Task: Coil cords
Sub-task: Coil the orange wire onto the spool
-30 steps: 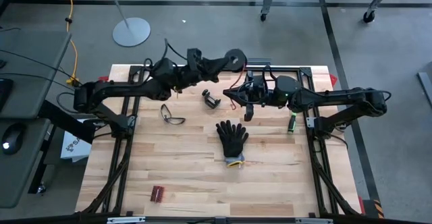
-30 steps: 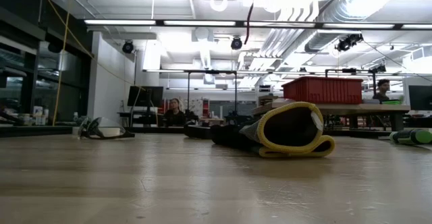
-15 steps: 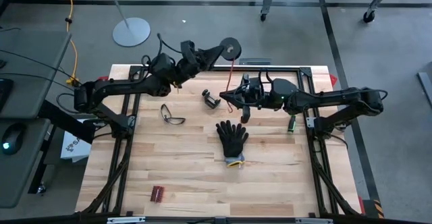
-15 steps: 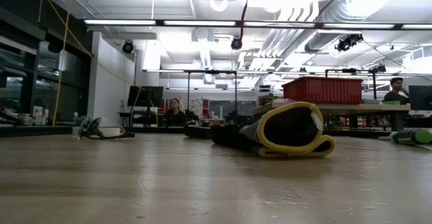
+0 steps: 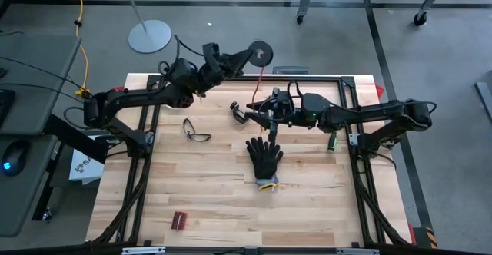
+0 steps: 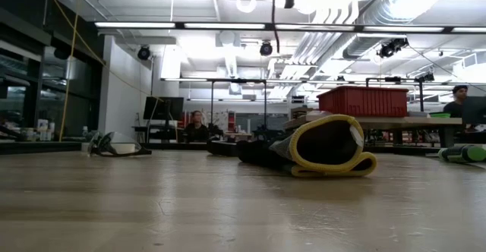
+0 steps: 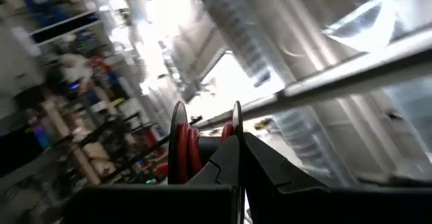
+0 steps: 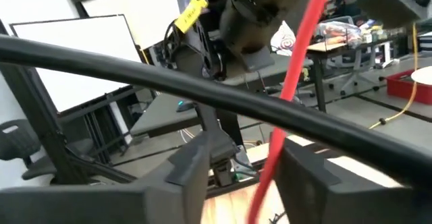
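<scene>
Since a second ago I see my left gripper point(image 5: 247, 55) has swung the spool point(image 5: 262, 54) up and away from the black glove point(image 5: 265, 158), out past the far table point(image 5: 231, 201) edge, while my right gripper point(image 5: 270, 119) has slid closer to the clamp point(image 5: 241, 114) and gone from pinched to spread. Left fingers point(image 7: 229, 163) are pressed together on one flange of the spool point(image 7: 204, 143), holding it in the air, well apart from the glove. In the left wrist view the two black discs stand on edge with red cord point(image 7: 183, 150) wound between them, so the spool's axis runs across the finger line. In the high view the disc face shows nearly round and the axis tilts partly up toward the camera. The red cord point(image 5: 261, 82) drops from the spool toward the right gripper, its long axis running roughly from the far table edge toward the glove. In the right wrist view the cord point(image 8: 290, 89) passes as a slanted straight line through the gap between the spread fingers point(image 8: 192, 163), and I can't tell if it touches either one. Safety glasses point(image 5: 195, 130) lie beside the clamp, on the side away from the right gripper. The glove cuff point(image 6: 334, 146) stands open on the wood in the low view.
</scene>
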Available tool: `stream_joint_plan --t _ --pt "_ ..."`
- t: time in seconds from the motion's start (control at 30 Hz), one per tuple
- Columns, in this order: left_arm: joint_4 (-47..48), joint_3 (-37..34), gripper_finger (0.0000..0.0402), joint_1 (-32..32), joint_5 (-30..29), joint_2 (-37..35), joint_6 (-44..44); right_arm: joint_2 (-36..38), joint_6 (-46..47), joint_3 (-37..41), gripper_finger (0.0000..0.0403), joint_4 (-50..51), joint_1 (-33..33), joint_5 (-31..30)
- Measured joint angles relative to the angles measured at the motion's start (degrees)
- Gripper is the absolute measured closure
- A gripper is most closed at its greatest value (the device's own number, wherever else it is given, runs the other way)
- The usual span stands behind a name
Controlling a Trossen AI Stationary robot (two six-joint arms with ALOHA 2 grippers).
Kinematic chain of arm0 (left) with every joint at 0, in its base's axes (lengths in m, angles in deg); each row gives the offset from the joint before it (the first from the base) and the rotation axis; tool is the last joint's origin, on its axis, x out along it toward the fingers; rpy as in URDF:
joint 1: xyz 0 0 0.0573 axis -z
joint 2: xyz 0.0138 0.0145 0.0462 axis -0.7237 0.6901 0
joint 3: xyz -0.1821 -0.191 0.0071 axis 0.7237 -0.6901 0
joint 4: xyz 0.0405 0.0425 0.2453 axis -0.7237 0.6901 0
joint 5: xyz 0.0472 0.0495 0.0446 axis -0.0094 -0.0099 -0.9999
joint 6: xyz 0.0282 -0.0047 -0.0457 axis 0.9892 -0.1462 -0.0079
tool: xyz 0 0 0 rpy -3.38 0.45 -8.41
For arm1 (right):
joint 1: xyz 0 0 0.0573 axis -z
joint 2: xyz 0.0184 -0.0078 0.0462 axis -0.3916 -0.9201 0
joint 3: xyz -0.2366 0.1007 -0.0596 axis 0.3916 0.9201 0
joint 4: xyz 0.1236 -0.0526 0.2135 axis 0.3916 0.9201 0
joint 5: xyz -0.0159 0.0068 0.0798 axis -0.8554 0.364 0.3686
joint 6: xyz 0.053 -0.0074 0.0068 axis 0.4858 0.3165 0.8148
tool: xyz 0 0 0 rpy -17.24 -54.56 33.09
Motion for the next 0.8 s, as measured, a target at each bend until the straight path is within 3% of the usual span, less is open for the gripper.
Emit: stream_joint_plan --t 0.23,0.47,0.63,0.8 --pt "-10.8 0.0 0.0401 -2.8 9.0 -0.1 1.7 0.0 -3.3 0.0 0.0231 -0.3 0.3 -0.1" --pt "-13.9 0.1 0.0401 -3.2 17.2 -0.2 -0.1 0.0 -4.9 -0.3 0.0233 -1.9 2.1 -0.1" --pt "-15.6 0.1 0.0401 -2.4 17.2 -0.8 -1.7 0.1 -6.2 -5.6 0.0233 -0.8 3.3 2.6" --pt "-15.0 0.1 0.0401 -1.6 17.5 -1.1 0.1 0.1 -7.9 -14.6 0.0233 8.2 3.9 8.0"
